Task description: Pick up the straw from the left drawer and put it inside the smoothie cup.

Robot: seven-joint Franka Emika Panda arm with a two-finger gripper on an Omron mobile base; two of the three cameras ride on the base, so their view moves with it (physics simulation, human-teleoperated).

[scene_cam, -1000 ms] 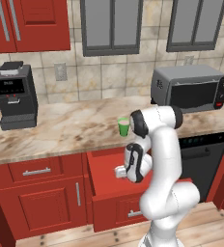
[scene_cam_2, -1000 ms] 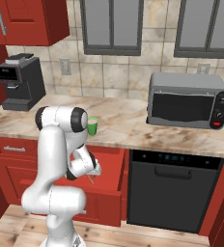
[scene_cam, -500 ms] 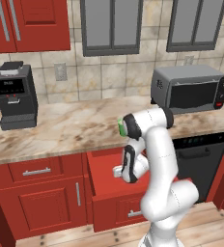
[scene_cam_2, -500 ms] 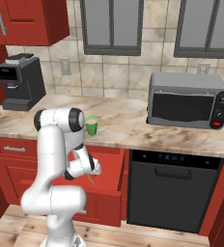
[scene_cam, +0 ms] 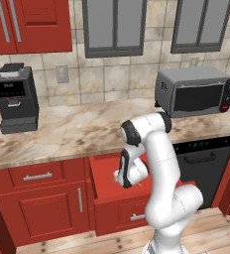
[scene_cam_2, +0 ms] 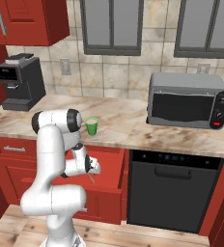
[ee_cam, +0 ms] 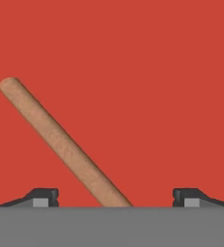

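The left drawer (scene_cam: 103, 167) (scene_cam_2: 112, 166) stands pulled out under the counter, and its red floor (ee_cam: 157, 96) lies right below my hand. On that floor rests the straw (ee_cam: 61, 140), a tan stick running from upper left down between my fingertips; a short piece of the straw (scene_cam_2: 91, 178) pokes out under the hand. My gripper (ee_cam: 115, 198) (scene_cam: 121, 177) (scene_cam_2: 91, 169) is down inside the drawer, open, its fingertips (ee_cam: 42, 197) wide apart on either side of the straw and not touching it. The smoothie cup (scene_cam_2: 91, 125), green, stands upright on the counter above the drawer.
A black coffee machine (scene_cam: 13, 96) (scene_cam_2: 20, 82) stands at the counter's left, and a grey microwave (scene_cam: 196, 92) (scene_cam_2: 189, 99) at its right. A black dishwasher (scene_cam_2: 174, 188) sits to the right of the drawer. A narrower drawer front with a silver handle (scene_cam: 37, 176) is on the left.
The arm has bent further and my hand has shifted a little in the drawer. In the left base view the elbow now covers the green cup.
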